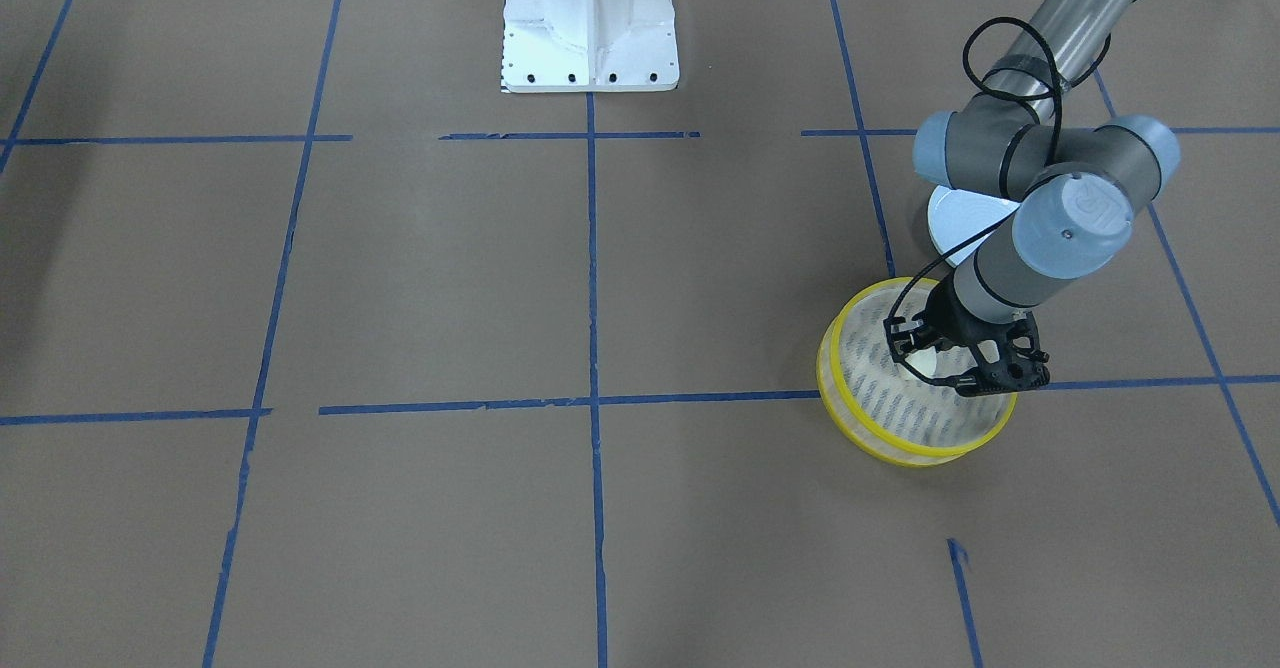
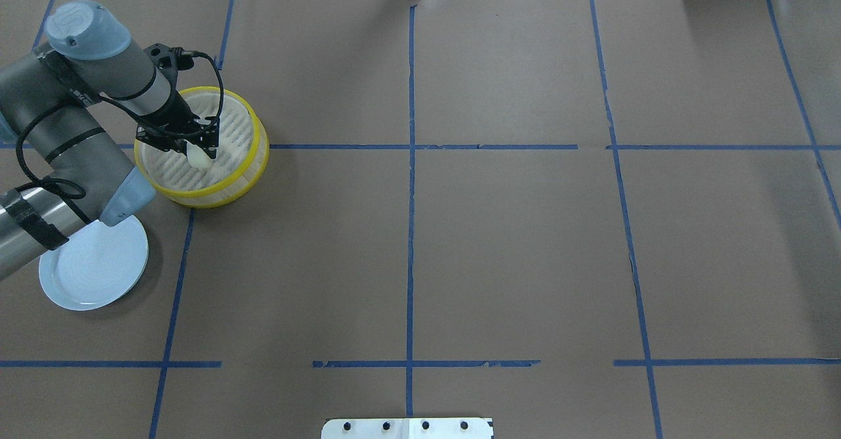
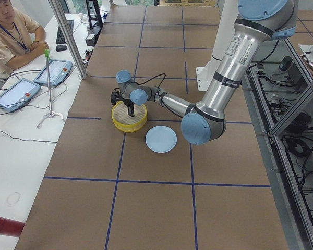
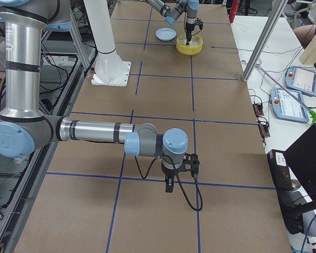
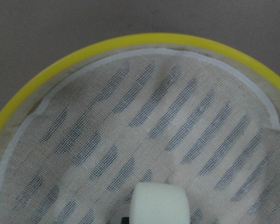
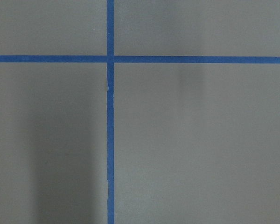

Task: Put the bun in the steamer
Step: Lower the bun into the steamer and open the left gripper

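left gripper (image 2: 196, 152) — clamped on bun (image 2: 198, 158) | bun between fingertips, inside steamer (image 2: 204, 199) rim, over its slotted base

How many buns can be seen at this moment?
1. The bun sits in the left pincer, over the steamer base. The visible part of the blue plate holds none, though the arm covers some of it.

Left arm extended, left tool (image 2: 200, 150) down, clamped on bun (image 5: 158, 203); right tool (image 4: 169, 186) down, open and empty.
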Available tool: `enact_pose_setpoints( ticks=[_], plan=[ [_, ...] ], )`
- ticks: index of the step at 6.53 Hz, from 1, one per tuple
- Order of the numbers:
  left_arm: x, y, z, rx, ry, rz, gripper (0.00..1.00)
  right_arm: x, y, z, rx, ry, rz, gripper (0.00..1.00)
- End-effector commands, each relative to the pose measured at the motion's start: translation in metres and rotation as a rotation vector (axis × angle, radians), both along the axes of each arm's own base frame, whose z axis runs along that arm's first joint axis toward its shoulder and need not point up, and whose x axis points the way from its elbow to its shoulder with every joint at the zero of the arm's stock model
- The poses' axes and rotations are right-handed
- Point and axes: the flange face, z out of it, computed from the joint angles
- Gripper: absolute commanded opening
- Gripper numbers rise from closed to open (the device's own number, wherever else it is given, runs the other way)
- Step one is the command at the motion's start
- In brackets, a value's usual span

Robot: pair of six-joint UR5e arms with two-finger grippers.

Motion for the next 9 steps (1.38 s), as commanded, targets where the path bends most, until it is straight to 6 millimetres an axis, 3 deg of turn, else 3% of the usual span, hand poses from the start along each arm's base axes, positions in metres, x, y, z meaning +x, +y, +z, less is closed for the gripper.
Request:
enact_pose_setpoints(
  ticks=[1, 2, 5, 6, 8, 9],
  plan=[
    [0.005, 0.003, 0.002, -0.002, -0.002, 0.008, 0.43, 0.0, 0.001, 0.001, -0.002, 0.0, 0.0, 1.0],
    [0.005, 0.003, 0.002, -0.003, -0.003, 0.008, 0.46, 0.0, 0.0, 0.0, 0.0, 0.0, 0.0, 1.0],
    [0.001, -0.002, 0.0, 0.056, -0.046, -0.027, 0.99, 0.0, 0.0, 0.0, 0.0, 0.0, 0.0, 1.0],
    [-0.006, -0.005, -0.001, 0.061, -0.044, -0.036, 1.0, 0.0, 0.0, 0.0, 0.0, 0.0, 0.0, 1.0],
    [-0.077, -0.026, -0.029, 0.16, -0.015, -0.068, 1.0, 0.0, 0.0, 0.0, 0.0, 0.0, 0.0, 1.0],
    [-0.119, -0.014, -0.007, 0.192, -0.021, -0.03, 0.99, 0.0, 0.0, 0.0, 0.0, 0.0, 0.0, 1.0]
  ],
)
